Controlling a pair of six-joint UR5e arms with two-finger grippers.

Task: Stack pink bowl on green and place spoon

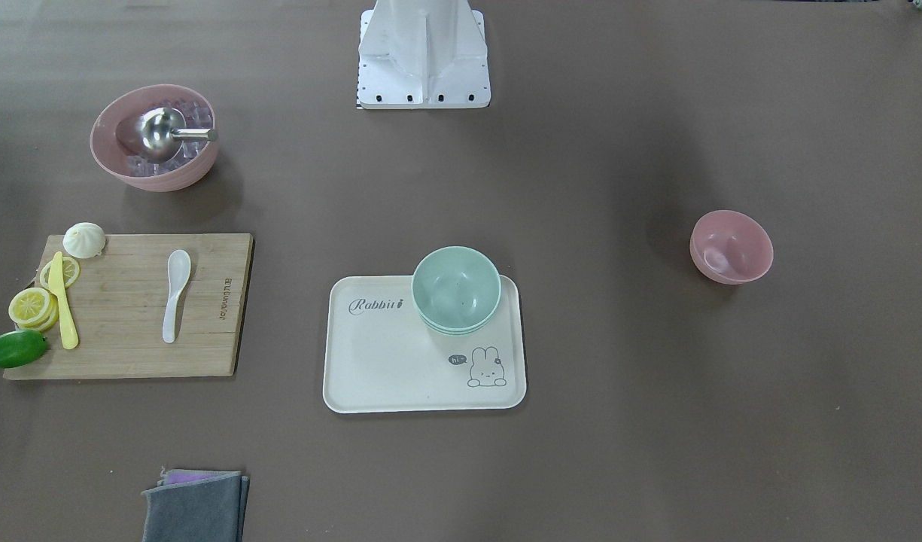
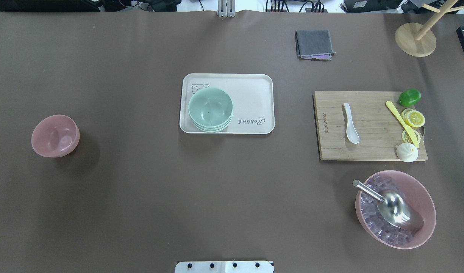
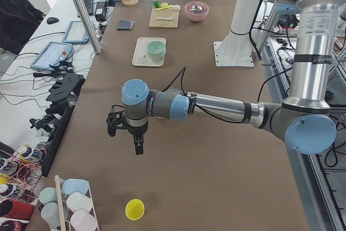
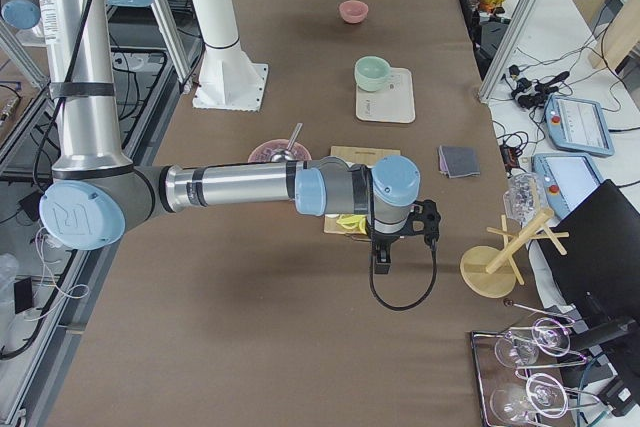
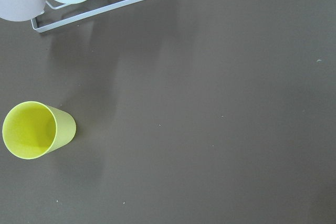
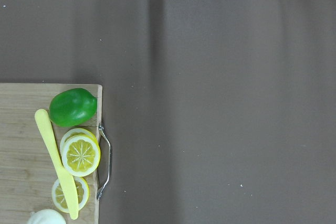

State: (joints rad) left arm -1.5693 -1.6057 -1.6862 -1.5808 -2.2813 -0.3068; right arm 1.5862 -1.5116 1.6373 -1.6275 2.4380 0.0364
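Counted from left to right in the overhead view, there are two pink bowls, one stack of green bowls, one tray, one board and one spoon.

The small empty pink plastic bowl (image 2: 55, 135) stands upright and alone at the table's 9 o'clock, its inside glossy. At the centre lies the cream rectangular tray with a rabbit print (image 2: 250, 85). The stack of mint-green plastic bowls (image 2: 210, 108) sits upright in the tray's 8 o'clock corner. At least two rims show, but the exact count is unclear. A folded grey cloth (image 2: 314, 43) lies at 1 o'clock.

At 3 o'clock the bamboo cutting board (image 2: 372, 125) carries the white ceramic spoon (image 2: 350, 123). It lies flat on the board's left half, handle toward 12 and scoop toward 6. Along the board's right edge are one yellow plastic knife (image 2: 402, 123), one green lime (image 2: 409, 97), a few lemon slices (image 2: 415, 118) and one white bun-shaped piece (image 2: 406, 152). At 5 o'clock the large pink bowl of clear ice cubes (image 2: 427, 199) holds one steel scoop (image 2: 398, 210).

The left gripper (image 3: 138, 145) hangs over bare table with a yellow plastic cup (image 3: 134, 209) at its 6 o'clock. The green bowls are well apart at its 12 o'clock. The right gripper (image 4: 382, 259) hangs just past the board's lemon end, with both the green stack and the small pink bowl well apart at its 12 o'clock. The spoon is hidden behind that arm. I cannot tell how wide either gripper stands.
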